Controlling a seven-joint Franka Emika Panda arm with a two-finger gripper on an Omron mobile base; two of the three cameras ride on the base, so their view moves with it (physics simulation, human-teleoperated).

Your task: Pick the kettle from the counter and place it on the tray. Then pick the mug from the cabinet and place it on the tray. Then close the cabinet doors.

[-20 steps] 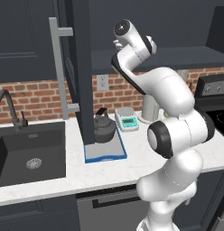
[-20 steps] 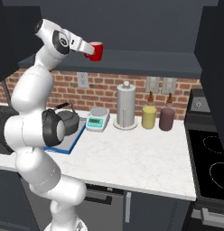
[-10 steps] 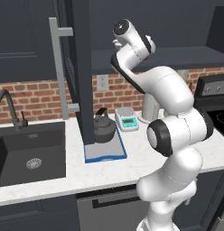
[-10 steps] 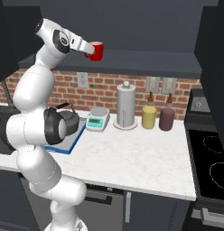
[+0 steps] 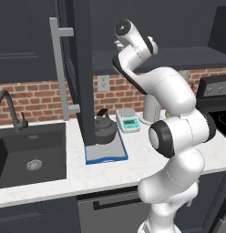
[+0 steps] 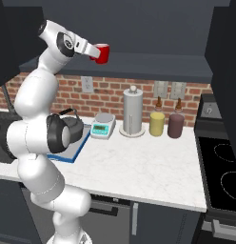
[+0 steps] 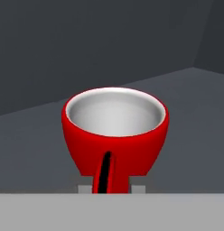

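The red mug [image 7: 114, 135] stands upright on the dark shelf of the open cabinet [image 6: 153, 62], its white inside showing. My gripper [image 7: 111, 188] is raised to it, and the grey fingertips [image 7: 86, 188] sit close on either side of the mug's handle, shut on it. From the right base view the mug [image 6: 102, 52] is at the end of the gripper [image 6: 93, 49], high over the counter [image 6: 139, 162]. The dark kettle [image 5: 105, 129] sits on the blue-rimmed tray [image 5: 105, 154]. The left cabinet door [image 5: 80, 68] stands open, edge on, with its bar handle [image 5: 60, 68].
A white-and-teal scale [image 6: 103, 126], a paper-towel roll [image 6: 132, 112], a yellow jar [image 6: 157, 124] and a maroon jar [image 6: 175, 126] line the brick wall. The dark sink [image 5: 30, 154] with its faucet [image 5: 10, 107] lies left. A stove [image 6: 220, 176] is right, under the open right door [image 6: 227, 71].
The kettle stays in the same place; the arm and the mug shift slightly to the right in the right base view.
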